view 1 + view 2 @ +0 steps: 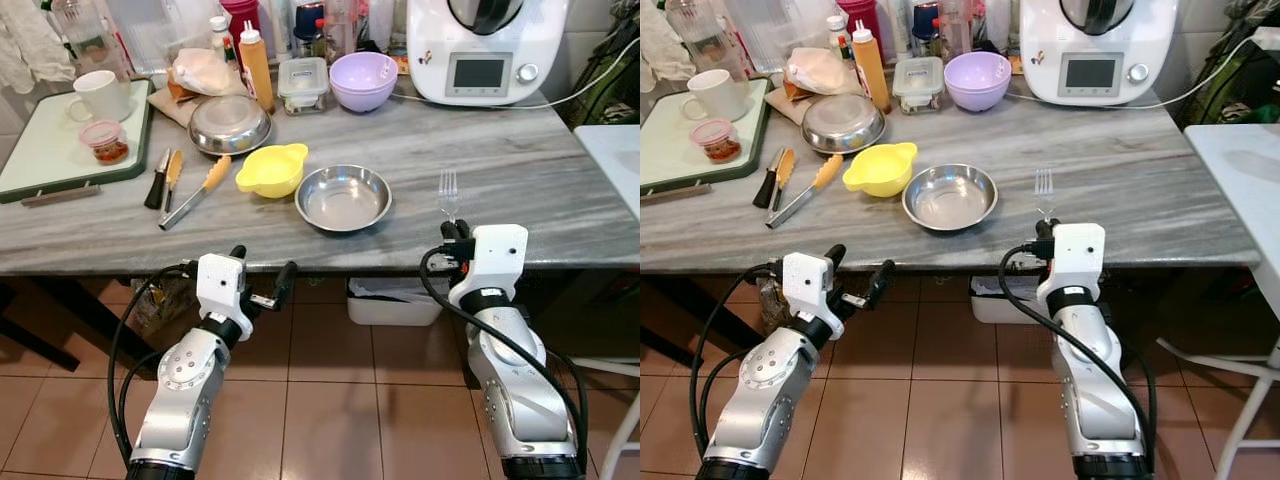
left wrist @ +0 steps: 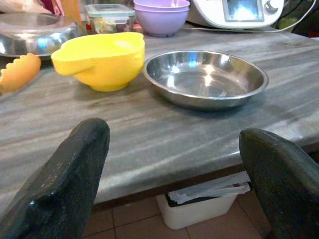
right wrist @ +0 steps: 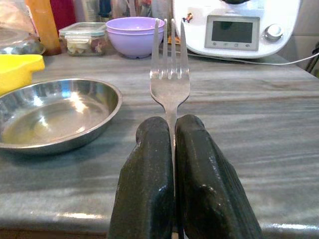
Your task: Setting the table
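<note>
A steel plate [image 1: 343,197] sits near the front of the grey marble table [image 1: 520,170], with a yellow bowl [image 1: 271,169] just to its left. My right gripper [image 1: 454,230] is shut on a metal fork [image 1: 448,194], held over the table's front edge to the right of the plate, tines [image 3: 169,50] pointing away from me. My left gripper [image 1: 262,277] is held open higher than the table's front edge, in front of the bowl and plate, with nothing between its fingers [image 2: 75,174].
Knives [image 1: 160,178] and an orange-handled tool [image 1: 196,190] lie left of the bowl. Behind stand another steel dish [image 1: 229,124], a purple bowl [image 1: 363,80], a food box [image 1: 303,84], bottles and a white kitchen machine [image 1: 487,45]. A tray [image 1: 40,150] with a mug is far left.
</note>
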